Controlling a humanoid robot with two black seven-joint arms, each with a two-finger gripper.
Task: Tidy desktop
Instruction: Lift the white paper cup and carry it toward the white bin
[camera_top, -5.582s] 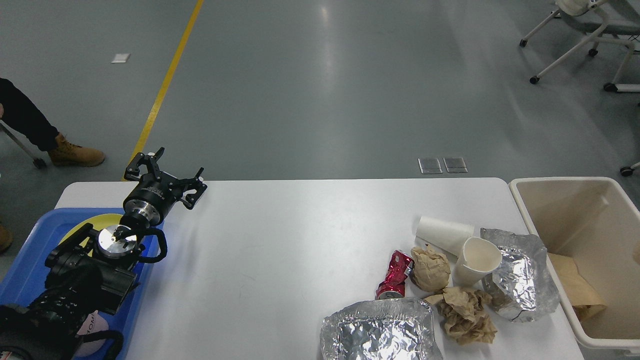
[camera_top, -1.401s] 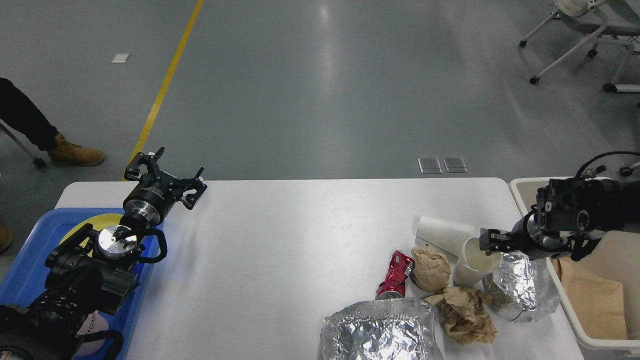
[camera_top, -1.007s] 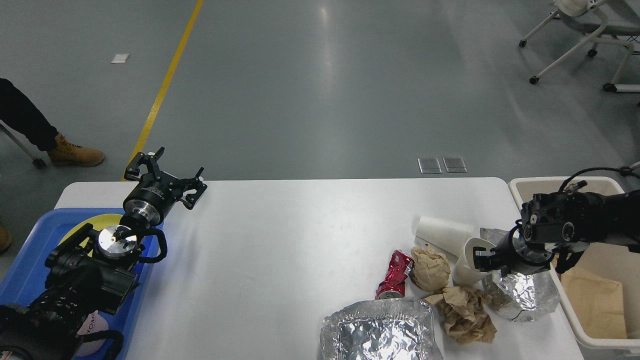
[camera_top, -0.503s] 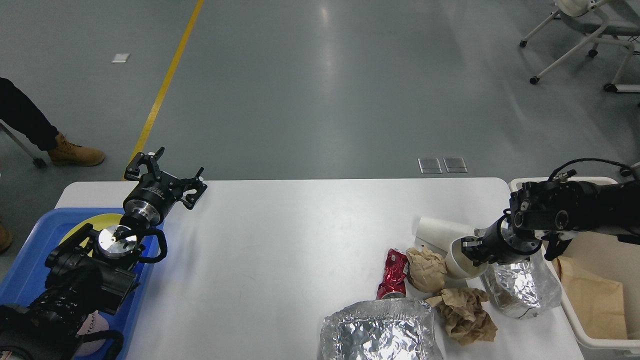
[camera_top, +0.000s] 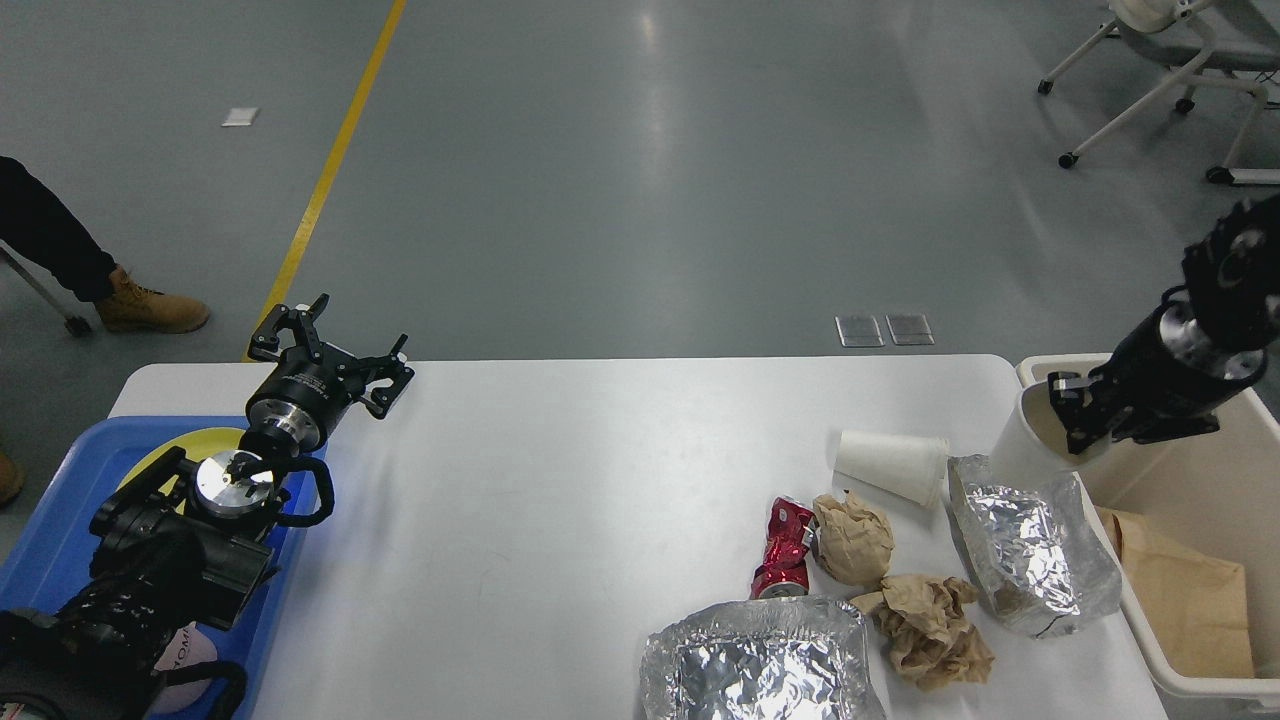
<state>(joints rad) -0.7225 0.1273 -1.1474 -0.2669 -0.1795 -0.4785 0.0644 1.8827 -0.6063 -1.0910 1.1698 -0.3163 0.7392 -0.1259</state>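
The right gripper is clamped on the rim of a white paper cup, holding it in the air above the seam between the desktop and the beige bin off its right end. The bin already holds a piece of brown paper, so some clearing appears done, and the cup looks about to follow it. Much is left on the right part of the desktop: a second cup on its side, a crushed red can, two brown paper wads and, a crumpled foil piece just beside the bin, and a larger foil tray at the near edge. The desktop itself fills the middle of the view, its centre bare. The left gripper hangs with its fingers spread and nothing between them, above the far left corner, where a blue tray with a yellow plate sits. Judged so, the tidying is in an early-to-middle stage: one piece of litter binned, one in transit, six pieces waiting.
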